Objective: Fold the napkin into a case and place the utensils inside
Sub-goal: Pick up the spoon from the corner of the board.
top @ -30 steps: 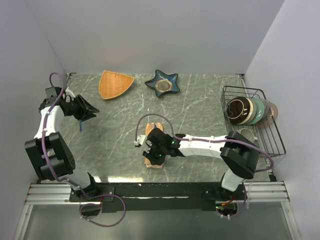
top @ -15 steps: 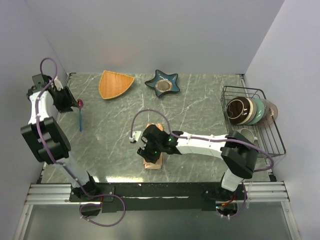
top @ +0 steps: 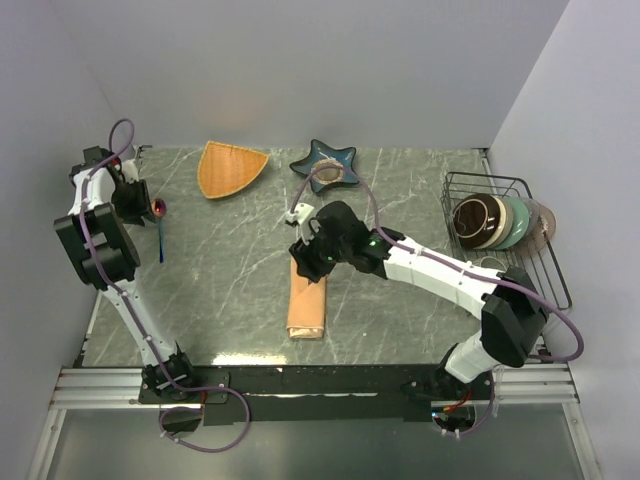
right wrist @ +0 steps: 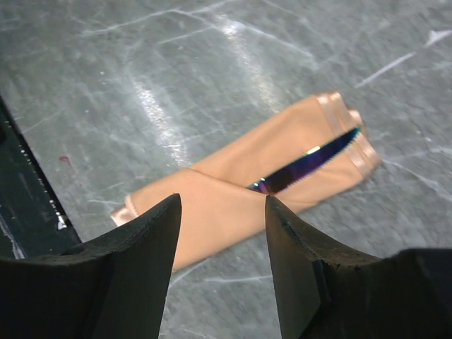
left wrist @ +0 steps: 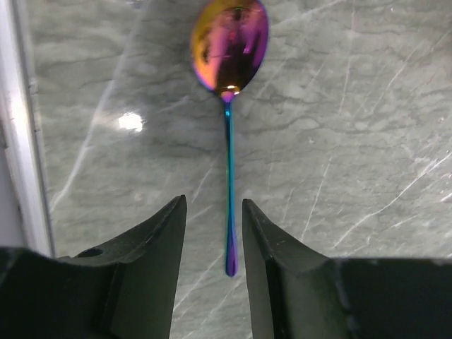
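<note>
the right gripper [right wrist: 222,205] hangs over the napkin [top: 307,305] with its fingers spread and nothing between them. a second ago it sat low on the near end of the cloth and covered most of it; it has since pulled up and back toward the far end, and the jaws have widened. the napkin now shows nearly its full length, a narrow folded peach strip lying on the marble table [top: 400,200], near the middle. a knife [right wrist: 311,162] with a serrated, iridescent blade sticks out of the fold at one end, the rest of it tucked inside

the left gripper [left wrist: 214,233] is partly spread and empty, above the spoon [left wrist: 227,70], whose thin handle tip shows in the gap between the fingers without touching them. a second ago this arm reached out over the spoon and hid its bowl; it has swung back toward the far left edge. the spoon itself lies where it did, apart from the napkin, at the left side of the table
</note>
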`<state>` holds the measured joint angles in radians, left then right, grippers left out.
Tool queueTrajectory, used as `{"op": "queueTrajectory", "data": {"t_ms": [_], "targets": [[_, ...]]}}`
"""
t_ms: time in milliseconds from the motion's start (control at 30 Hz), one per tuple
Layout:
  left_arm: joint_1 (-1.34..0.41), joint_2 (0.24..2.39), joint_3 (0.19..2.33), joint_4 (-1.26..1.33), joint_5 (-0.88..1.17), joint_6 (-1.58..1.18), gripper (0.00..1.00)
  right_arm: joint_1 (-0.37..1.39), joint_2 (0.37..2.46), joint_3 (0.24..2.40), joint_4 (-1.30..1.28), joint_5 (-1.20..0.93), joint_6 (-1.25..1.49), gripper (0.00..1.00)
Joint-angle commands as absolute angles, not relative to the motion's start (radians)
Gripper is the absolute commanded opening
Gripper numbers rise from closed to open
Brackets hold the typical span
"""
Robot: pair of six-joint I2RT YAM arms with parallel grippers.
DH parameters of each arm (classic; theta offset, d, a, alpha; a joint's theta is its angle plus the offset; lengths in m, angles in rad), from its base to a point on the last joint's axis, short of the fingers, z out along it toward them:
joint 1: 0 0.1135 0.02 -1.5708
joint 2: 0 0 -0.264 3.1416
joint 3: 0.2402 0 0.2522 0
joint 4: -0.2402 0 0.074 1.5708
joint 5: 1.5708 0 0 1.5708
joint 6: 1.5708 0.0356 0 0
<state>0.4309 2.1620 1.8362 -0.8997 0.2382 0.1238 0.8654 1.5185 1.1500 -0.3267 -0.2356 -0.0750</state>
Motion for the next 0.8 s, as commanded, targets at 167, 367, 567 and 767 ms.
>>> {"op": "queueTrajectory", "data": {"t_ms": [167,367,567,767], "targets": [[0.373,2.233,1.882,-0.888,0.207,0.143,0.43,0.819,1.424,1.097,-0.37,-0.206,-0.086,0.59],[0.362,2.278,1.878,-0.862,0.137,0.123,0.38,0.811,1.408,1.097,-0.379,-0.198,-0.078,0.59],[0.357,2.292,1.873,-0.85,0.094,0.127,0.32,0.808,1.401,1.089,-0.38,-0.202,-0.069,0.59],[0.356,2.353,1.963,-0.864,0.126,0.112,0.2,0.808,1.405,1.098,-0.388,-0.204,-0.074,0.59]]}}
